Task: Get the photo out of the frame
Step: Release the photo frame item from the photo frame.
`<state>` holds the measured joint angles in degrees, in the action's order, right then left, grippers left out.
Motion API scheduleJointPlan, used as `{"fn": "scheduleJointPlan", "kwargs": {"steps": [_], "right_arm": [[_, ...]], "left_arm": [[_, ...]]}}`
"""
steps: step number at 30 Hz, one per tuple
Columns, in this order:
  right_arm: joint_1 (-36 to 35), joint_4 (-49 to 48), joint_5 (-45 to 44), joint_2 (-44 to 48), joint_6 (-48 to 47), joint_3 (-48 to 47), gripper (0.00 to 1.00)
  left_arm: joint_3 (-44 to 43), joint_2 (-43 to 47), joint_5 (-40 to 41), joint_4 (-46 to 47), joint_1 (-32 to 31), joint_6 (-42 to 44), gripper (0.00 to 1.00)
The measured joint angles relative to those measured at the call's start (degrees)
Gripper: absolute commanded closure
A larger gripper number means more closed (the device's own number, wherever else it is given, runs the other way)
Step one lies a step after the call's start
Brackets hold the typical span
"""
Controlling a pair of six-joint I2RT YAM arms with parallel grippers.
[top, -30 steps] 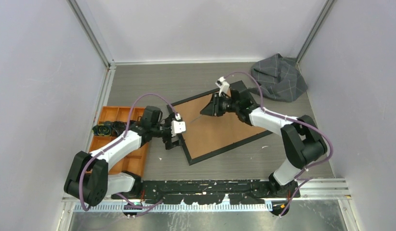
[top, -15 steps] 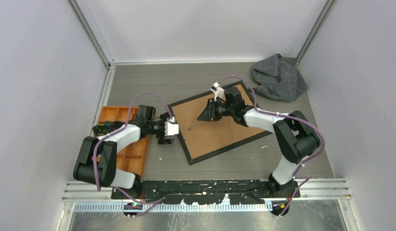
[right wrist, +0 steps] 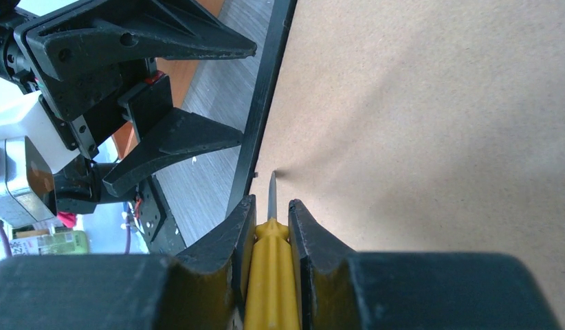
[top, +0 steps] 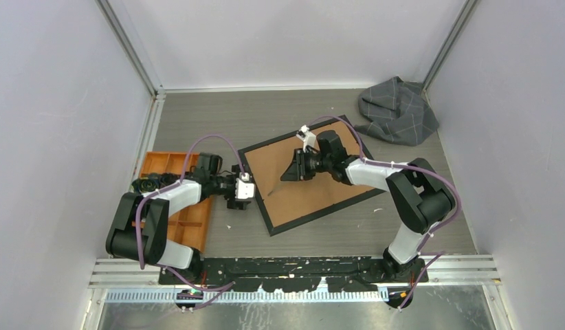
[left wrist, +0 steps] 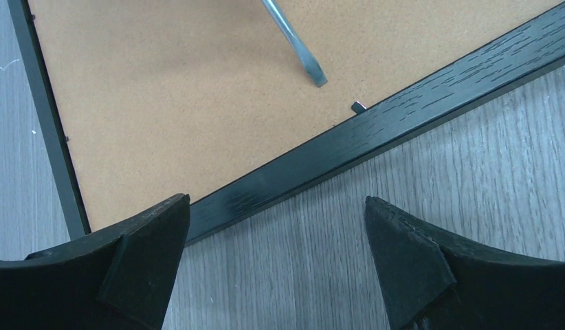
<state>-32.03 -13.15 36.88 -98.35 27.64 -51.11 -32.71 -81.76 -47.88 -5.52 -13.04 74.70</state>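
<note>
Top view: frame [top: 311, 199] lies face down in the middle, brown back up, nothing taken out yet. Right gripper [top: 291, 172] clamped narrow on a screwdriver [top: 278, 184], blade aimed at the frame's left edge. Left gripper [top: 247, 198] spread wide, empty, just beside that edge. Orange tray [top: 171, 157] at left, grey cloth [top: 396, 110] in far right corner. Left wrist view: blade tip near a small metal tab [left wrist: 359, 106] by the black border, not touching it; backing board [left wrist: 183, 103] flat in place. Right wrist view: yellow handle pinched between both fingers, tip over the board close to the border. Judged early: tabs to bend, board to lift, then photo. Photo hidden under the board, presumably inside; other tabs too small to make out
</note>
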Motion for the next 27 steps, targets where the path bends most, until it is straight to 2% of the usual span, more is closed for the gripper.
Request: {"fn": "scheduleJointPlan", "kwargs": {"steps": [18, 27], "right_arm": [[-1.18, -2.97, 1.42, -2.32, 2.54, -0.13, 0.99], [-1.70, -3.04, 1.77, -2.54, 2.56, -0.17, 0.99]], "left_arm": [[0.20, -1.29, -2.27, 2.01, -0.13, -1.22, 0.04], [0.20, -1.84, -2.93, 1.86, -0.17, -1.51, 0.13]]}}
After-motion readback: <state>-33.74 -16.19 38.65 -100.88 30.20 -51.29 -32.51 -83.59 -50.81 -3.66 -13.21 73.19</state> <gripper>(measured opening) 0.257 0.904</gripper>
